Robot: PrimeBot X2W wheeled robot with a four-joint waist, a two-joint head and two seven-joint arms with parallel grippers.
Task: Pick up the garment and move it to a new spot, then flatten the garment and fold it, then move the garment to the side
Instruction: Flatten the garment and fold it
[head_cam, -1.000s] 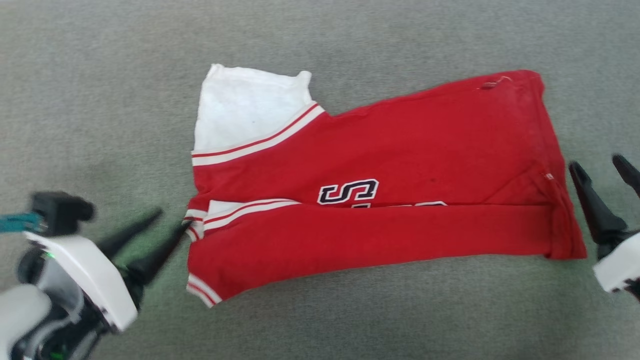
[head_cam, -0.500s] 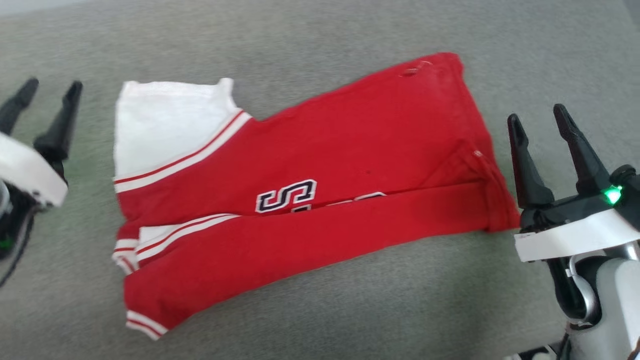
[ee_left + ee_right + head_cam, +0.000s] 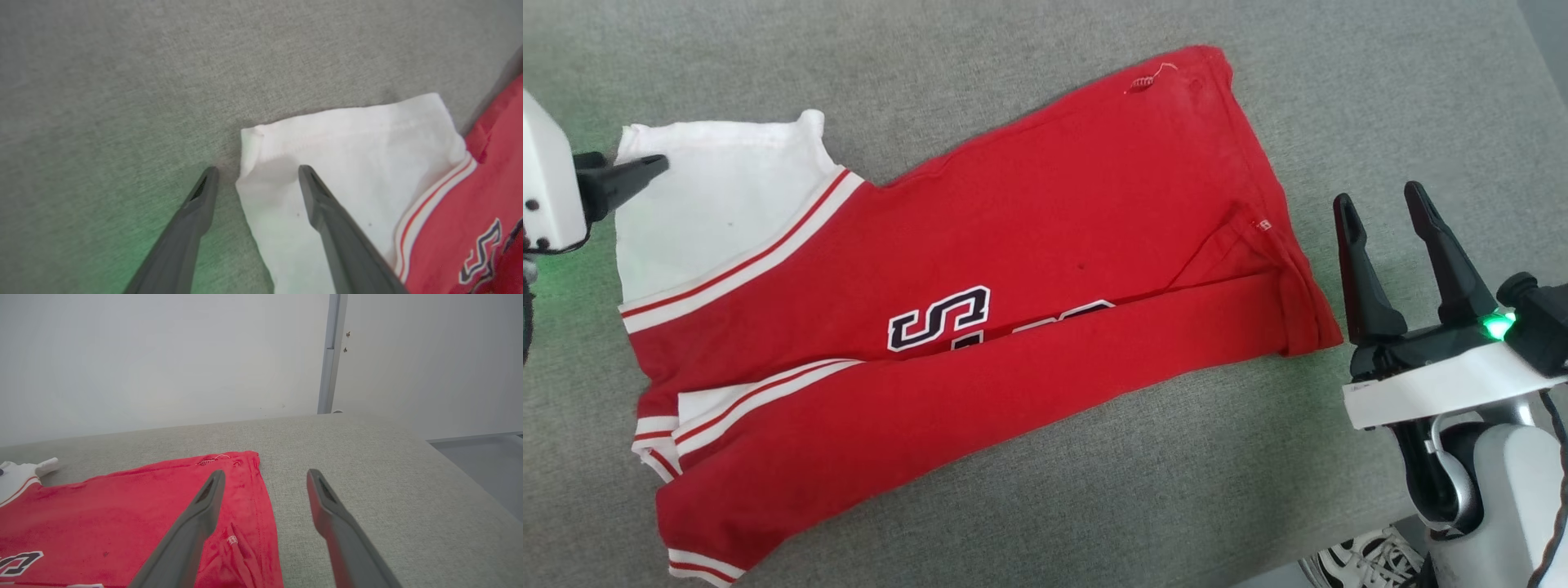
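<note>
Head view — garment lies folded; right hand spread beside it.

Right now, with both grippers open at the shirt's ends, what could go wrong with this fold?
1. The left gripper straddles just the corner of the white sleeve; closing there may catch a thin edge that slips out.
2. The right gripper hangs off the garment, beside the hem; a pull from the left alone could drag it and open the folded-up lower strip.
3. A loose thread at the hem could snag during a grasp.
</note>
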